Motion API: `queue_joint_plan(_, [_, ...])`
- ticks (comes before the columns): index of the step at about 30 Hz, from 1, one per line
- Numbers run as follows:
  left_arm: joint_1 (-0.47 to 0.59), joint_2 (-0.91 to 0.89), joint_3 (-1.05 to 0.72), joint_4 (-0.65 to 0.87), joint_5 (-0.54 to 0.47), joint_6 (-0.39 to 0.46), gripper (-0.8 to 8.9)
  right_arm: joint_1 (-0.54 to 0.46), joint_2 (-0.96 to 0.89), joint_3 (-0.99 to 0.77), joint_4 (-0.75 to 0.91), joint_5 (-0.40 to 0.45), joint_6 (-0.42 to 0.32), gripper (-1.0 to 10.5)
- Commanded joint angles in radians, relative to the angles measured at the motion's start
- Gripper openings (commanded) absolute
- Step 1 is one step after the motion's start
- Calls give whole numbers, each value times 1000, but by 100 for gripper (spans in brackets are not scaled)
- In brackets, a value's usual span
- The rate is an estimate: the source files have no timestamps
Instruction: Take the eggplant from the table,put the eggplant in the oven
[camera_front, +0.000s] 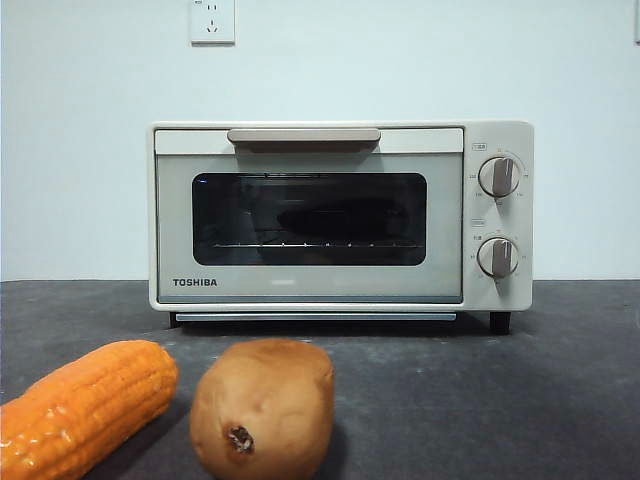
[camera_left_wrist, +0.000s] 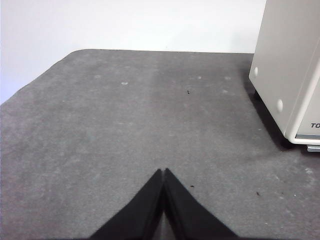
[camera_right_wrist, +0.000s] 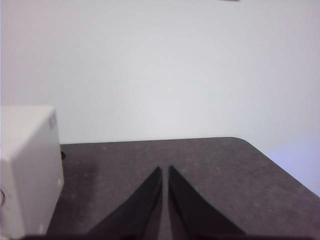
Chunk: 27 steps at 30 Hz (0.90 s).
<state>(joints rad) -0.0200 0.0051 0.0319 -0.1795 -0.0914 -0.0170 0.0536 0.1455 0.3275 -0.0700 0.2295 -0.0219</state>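
Eggplant (camera_front: 340, 217) lying inside the closed oven (camera_front: 340, 215) on the table (camera_front: 480, 390), corn (camera_front: 85, 405) and potato (camera_front: 263, 408) in front, left gripper (camera_left_wrist: 164, 172) and right gripper (camera_right_wrist: 165, 170) both clenched, empty.

A plain, matte white wall (camera_front: 80, 150) is seen behind the setup, evenly lit with no hard shadows. A white rectangular plastic wall socket (camera_front: 212, 21) is mounted high on it, cut off by the frame's upper edge.
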Motion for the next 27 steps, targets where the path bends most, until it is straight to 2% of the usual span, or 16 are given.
queue_joint_plan(1, [1, -2, -21, -13, -2, 5, 4, -54, -54, -66, 3, -115, 13, 4])
queue_joint_plan(5, [1, -2, -21, -13, -2, 5, 4, -98, -105, -167, 2, -254, 15, 4])
queue_joint_plan(9, [1, -2, -21, -13, -2, 5, 4, -103, -118, -254, 0, -314, 18, 4])
queue_joint_plan(16, [1, -2, -21, -13, -2, 5, 4, -103, -124, -317, -59, -304, 36, 4])
queue_joint_plan(27, [1, -2, -21, -12, -2, 5, 4, -103, -123, -316, -19, -305, 36, 4])
